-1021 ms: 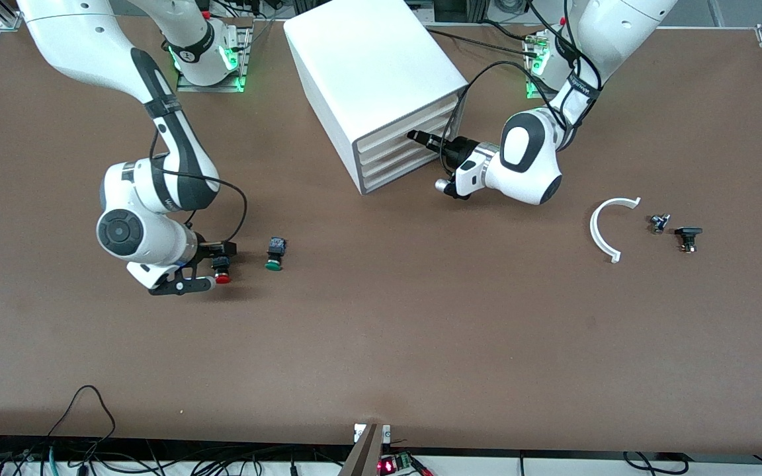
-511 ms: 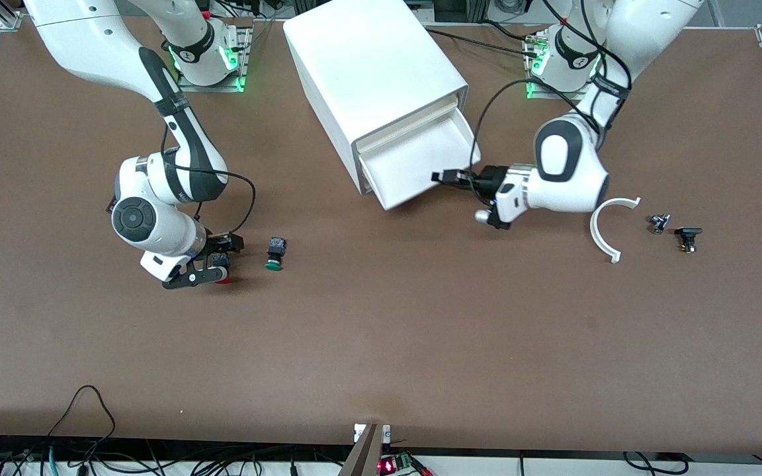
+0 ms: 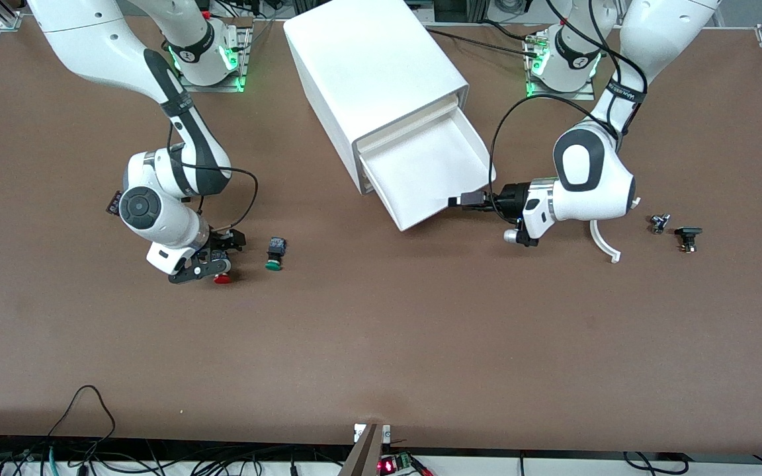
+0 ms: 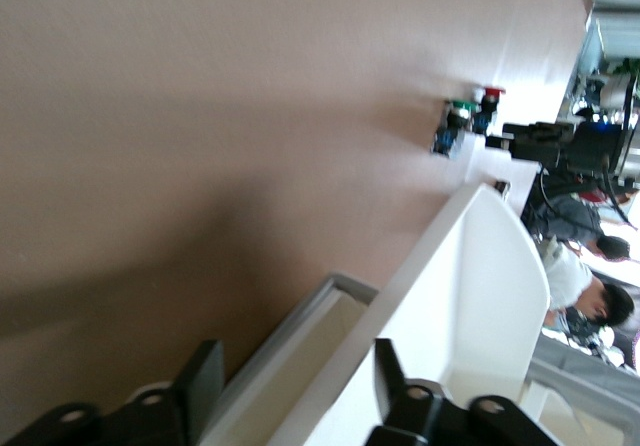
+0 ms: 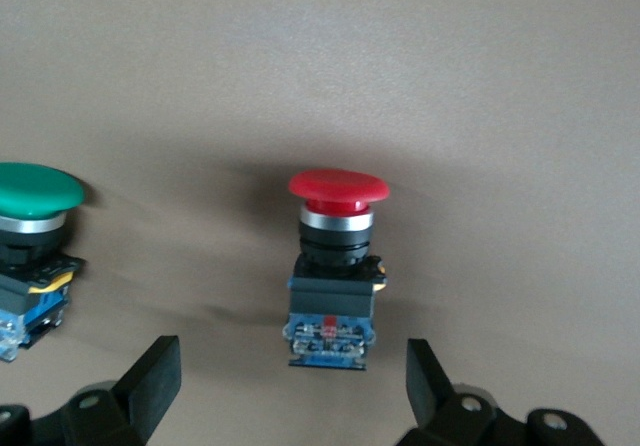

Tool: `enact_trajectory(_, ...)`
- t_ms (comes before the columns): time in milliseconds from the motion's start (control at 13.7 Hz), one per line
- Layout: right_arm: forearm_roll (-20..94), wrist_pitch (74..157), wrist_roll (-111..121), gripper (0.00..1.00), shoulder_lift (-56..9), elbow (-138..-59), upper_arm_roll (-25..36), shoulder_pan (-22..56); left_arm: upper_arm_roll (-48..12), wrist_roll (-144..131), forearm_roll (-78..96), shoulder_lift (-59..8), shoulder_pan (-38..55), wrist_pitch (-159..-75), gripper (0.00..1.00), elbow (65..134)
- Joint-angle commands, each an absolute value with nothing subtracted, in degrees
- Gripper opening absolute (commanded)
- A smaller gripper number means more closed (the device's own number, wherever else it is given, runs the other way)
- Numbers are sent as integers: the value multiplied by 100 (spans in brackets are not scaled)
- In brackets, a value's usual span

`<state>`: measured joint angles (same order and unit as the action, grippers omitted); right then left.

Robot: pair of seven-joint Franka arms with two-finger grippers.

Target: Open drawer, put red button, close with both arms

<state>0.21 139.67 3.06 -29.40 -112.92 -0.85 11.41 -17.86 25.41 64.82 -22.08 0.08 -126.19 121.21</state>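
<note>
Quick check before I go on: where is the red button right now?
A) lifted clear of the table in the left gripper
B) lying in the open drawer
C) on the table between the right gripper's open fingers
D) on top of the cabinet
C: the red button sits on the table, and the right gripper has a finger to either side of it, neither touching.

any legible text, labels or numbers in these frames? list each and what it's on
None can be read.
Red button: a small label on its blue base, too small to read.
Left arm: lettering on the dark band near its cable, too blurred to read.
Right arm: a mark on the dark joint ring, unreadable.
</note>
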Motion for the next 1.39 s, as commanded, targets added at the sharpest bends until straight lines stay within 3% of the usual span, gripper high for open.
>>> enact_trajectory(0,70,14194,273,100,-2961,-11426,-132,976,-1497,2461,5865,-1909,-114,-12717,100,12033)
enact_trajectory(146,79,14194,264,100,-2988,-11417,-132,941,-1013,2452,5766,-1637,-271,-12744,100,11743)
enact_trajectory(511,70,14282,158,97,-3146,-11364,-141,941,-556,2435,6041,-1363,-413,-12657,100,11524)
enact_trajectory(657,44,14300,184,84,-3234,-11303,-132,940,-317,2435,4832,-1152,-448,-12237,100,11243)
enact_trajectory(803,61,14300,167,59,-3226,-11277,-254,940,7,2435,3819,-994,-466,-11657,100,10987)
enact_trajectory(948,35,14300,167,42,-3252,-11215,-264,940,271,2426,3028,-836,-466,-11409,100,10960)
enact_trajectory(1167,44,14282,211,29,-3243,-11092,-264,940,352,2356,1884,-756,-466,-10656,100,10304)
enact_trajectory(1313,44,14247,229,27,-3200,-10969,-272,940,256,2294,1103,-756,-431,-10241,100,9750)
